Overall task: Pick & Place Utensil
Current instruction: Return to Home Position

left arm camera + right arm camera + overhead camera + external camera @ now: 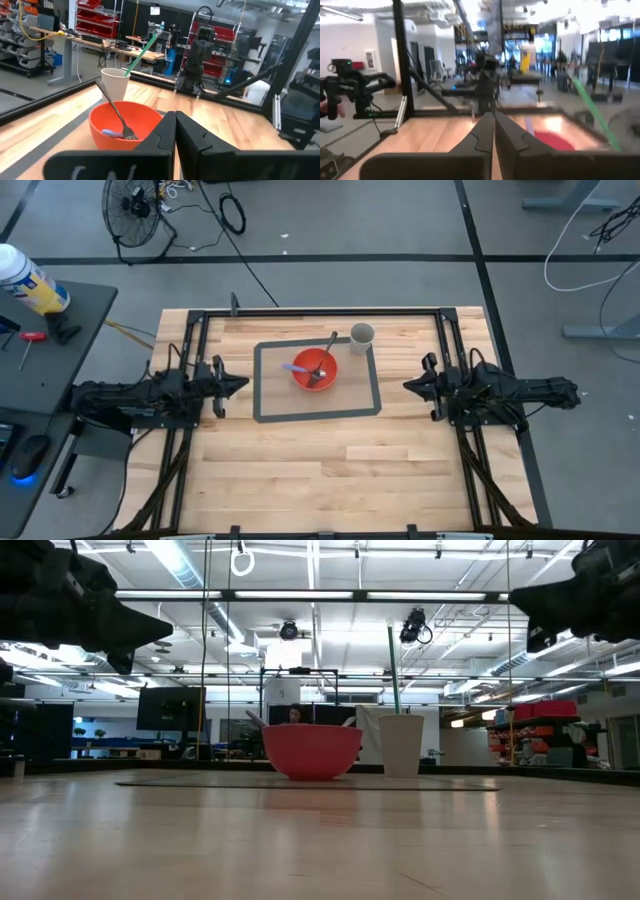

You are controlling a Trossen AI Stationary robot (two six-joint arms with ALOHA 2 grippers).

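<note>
A red bowl stands on a grey-bordered mat at the table's middle. Inside it lie a metal fork, leaning on the rim, and a blue utensil. Beside the bowl, toward the far right, stands a pale cup with a green stick in it. My left gripper hovers shut to the left of the mat. My right gripper hovers shut to the right of the mat. Neither touches anything.
Black frame rails run along the table's left, right and far sides. Bare wood lies between the mat and the near edge. A side desk with a spray can and tools stands off the left.
</note>
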